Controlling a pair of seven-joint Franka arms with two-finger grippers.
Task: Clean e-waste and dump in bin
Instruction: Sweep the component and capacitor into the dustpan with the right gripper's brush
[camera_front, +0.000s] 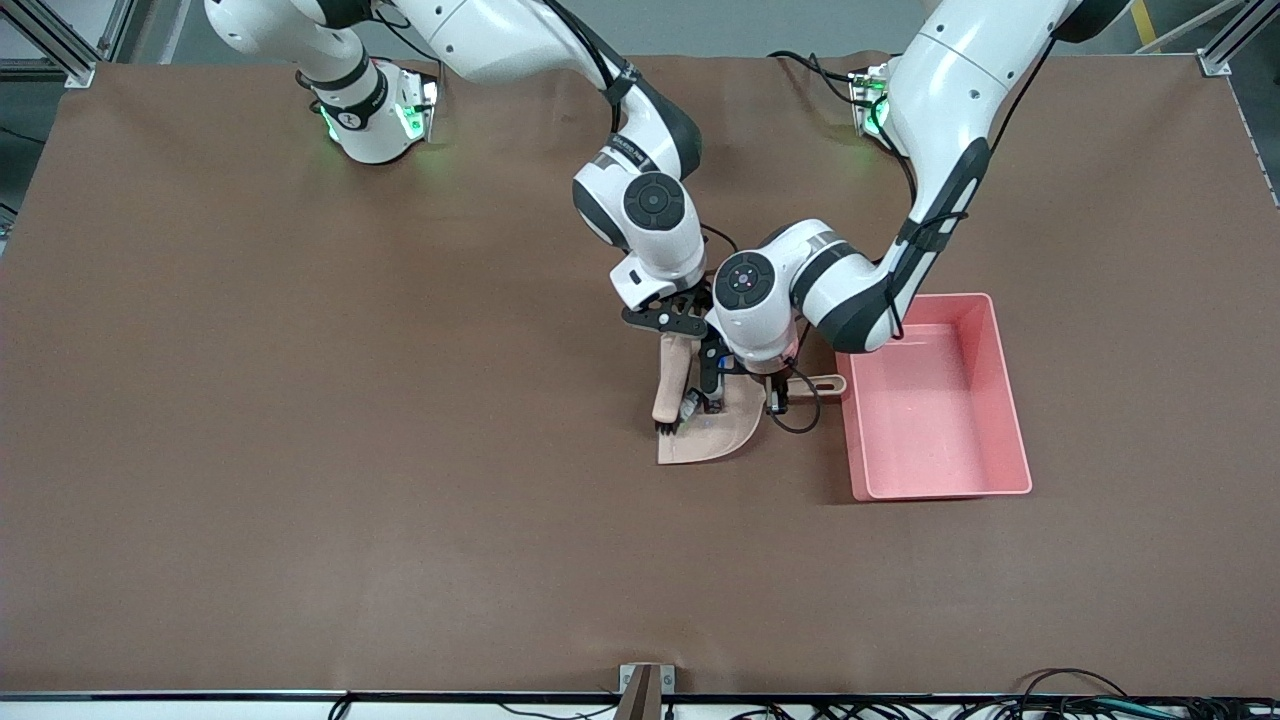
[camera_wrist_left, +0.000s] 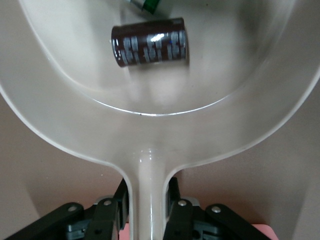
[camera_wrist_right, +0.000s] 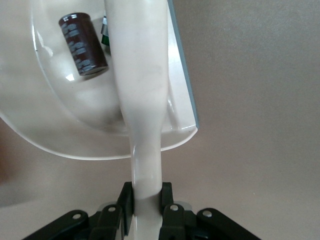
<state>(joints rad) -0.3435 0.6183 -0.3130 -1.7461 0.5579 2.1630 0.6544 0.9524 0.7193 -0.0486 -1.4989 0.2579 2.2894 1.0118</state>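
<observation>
The e-waste lies inside the beige dustpan (camera_front: 712, 440): a dark brown-black cylinder (camera_wrist_left: 150, 42) and, beside it, a small part with a green mark (camera_wrist_left: 145, 4). In the right wrist view, only the green-marked part (camera_wrist_right: 104, 33) shows partly under the brush handle. My left gripper (camera_wrist_left: 146, 192) is shut on the dustpan's handle (camera_front: 820, 383). My right gripper (camera_wrist_right: 146, 196) is shut on the beige brush handle (camera_front: 670, 375), with the bristle end (camera_front: 664, 428) down at the pan's mouth. The pink bin (camera_front: 935, 400) stands beside the dustpan, toward the left arm's end.
Both arms crowd together over the middle of the brown table (camera_front: 300, 400). A black cable (camera_front: 795, 420) loops between the dustpan and the bin. The bin's inside shows nothing in it.
</observation>
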